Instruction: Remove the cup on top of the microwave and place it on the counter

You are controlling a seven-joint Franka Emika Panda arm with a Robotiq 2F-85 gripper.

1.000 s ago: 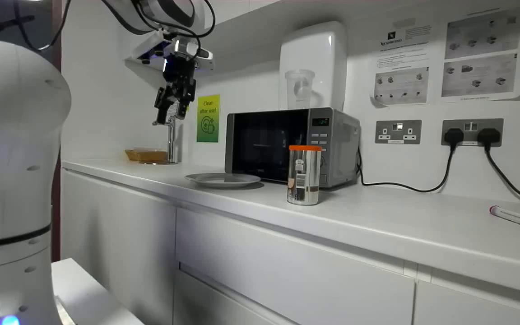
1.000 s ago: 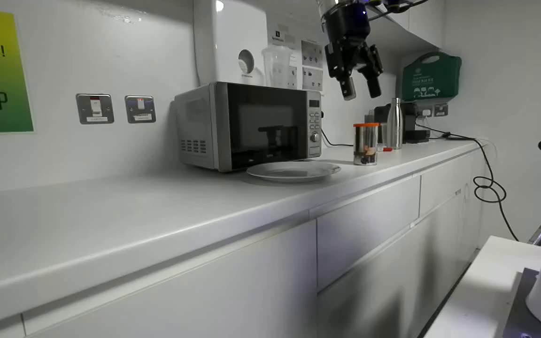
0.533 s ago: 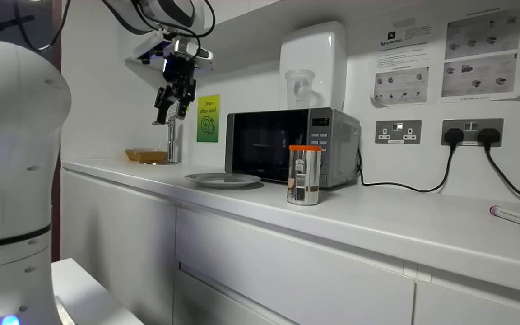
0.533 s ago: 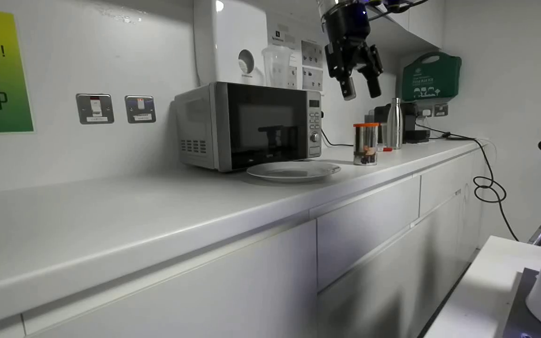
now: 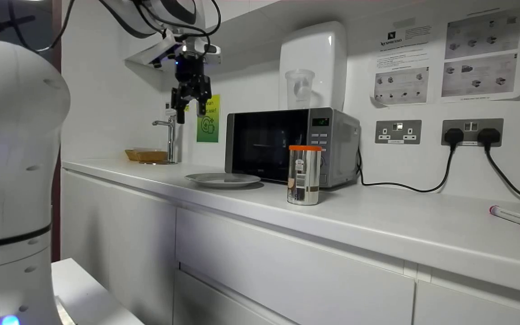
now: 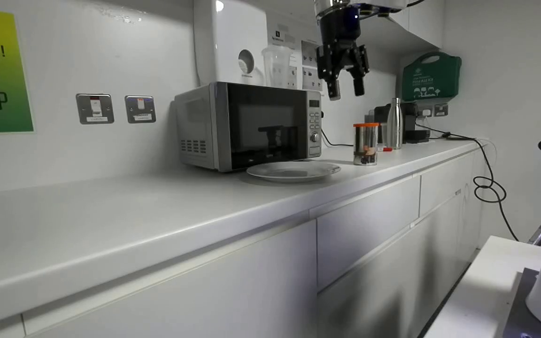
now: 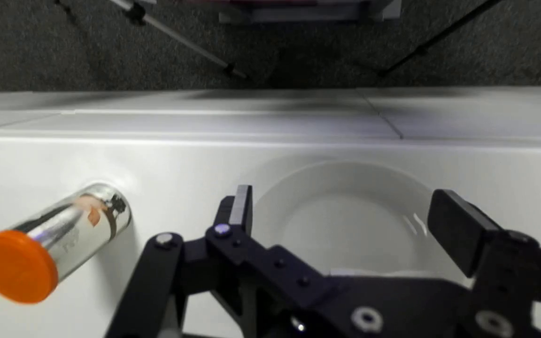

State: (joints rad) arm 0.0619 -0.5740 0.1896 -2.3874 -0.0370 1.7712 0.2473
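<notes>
The clear cup [image 5: 299,90] stands upright on top of the silver microwave [image 5: 269,146], before a white wall box. In an exterior view the cup [image 6: 277,68] and the microwave [image 6: 266,126] also show. The white counter [image 5: 400,225] runs under the microwave. My gripper [image 5: 191,116] hangs fingers down in the air, in front of the microwave and apart from the cup; it also shows in an exterior view [image 6: 346,94]. In the wrist view the gripper [image 7: 348,211] is open, with nothing between its fingers. The cup is out of the wrist view.
A plate [image 5: 222,180] lies before the microwave and below the gripper in the wrist view [image 7: 345,225]. An orange-lidded metallic canister [image 5: 304,176] stands near the counter's front edge. The white wall box [image 5: 332,54] is behind the cup. A wall cupboard hangs above.
The gripper has shifted a little toward the wall and the microwave and now hangs more upright. It was still between the two earlier moments. The cup, microwave, plate and canister have not moved.
</notes>
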